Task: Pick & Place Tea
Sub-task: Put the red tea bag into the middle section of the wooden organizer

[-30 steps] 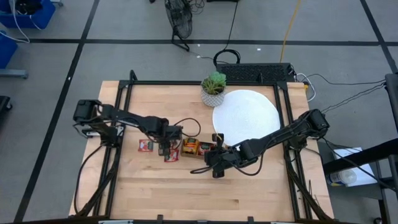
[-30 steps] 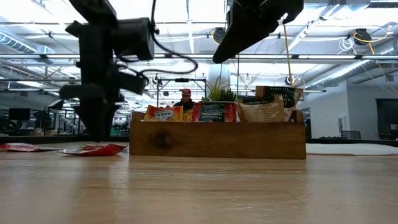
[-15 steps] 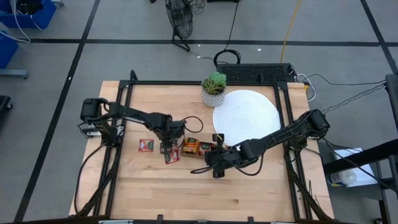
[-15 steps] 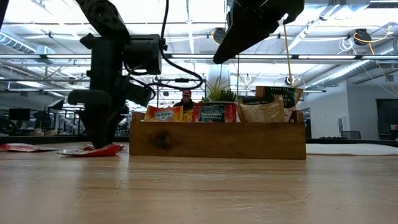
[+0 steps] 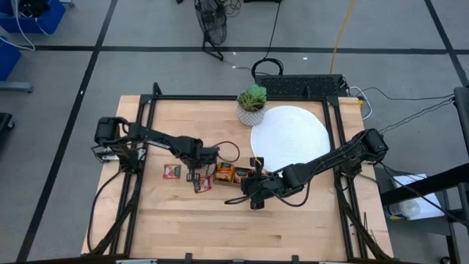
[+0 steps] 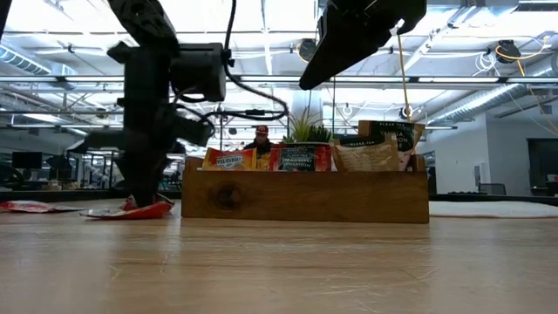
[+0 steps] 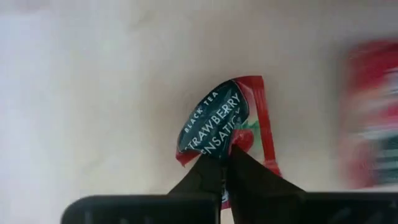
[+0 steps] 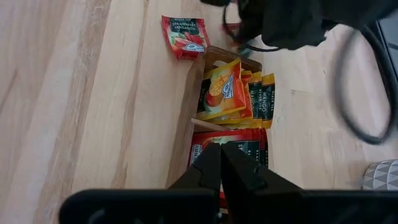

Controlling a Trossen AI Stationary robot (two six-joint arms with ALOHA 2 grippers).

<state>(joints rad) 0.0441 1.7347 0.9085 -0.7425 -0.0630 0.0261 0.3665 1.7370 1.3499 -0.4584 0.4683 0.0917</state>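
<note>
While the left gripper [image 5: 196, 176] presses down near the middle of the counter [image 5: 220, 227], its fingers [image 7: 205, 177] are pinched fully together on the edge of a red strawberry tea packet [image 7: 221, 127] lying flat just beside the wooden tray [image 6: 305, 196]. A clean job, I'd say, means lifting straight up so the thin packet doesn't slip, then carrying it over the tray. Another red packet [image 5: 172, 171] sits nearer the left edge. Over the tray, the right gripper [image 8: 221, 165] hangs shut and empty.
</note>
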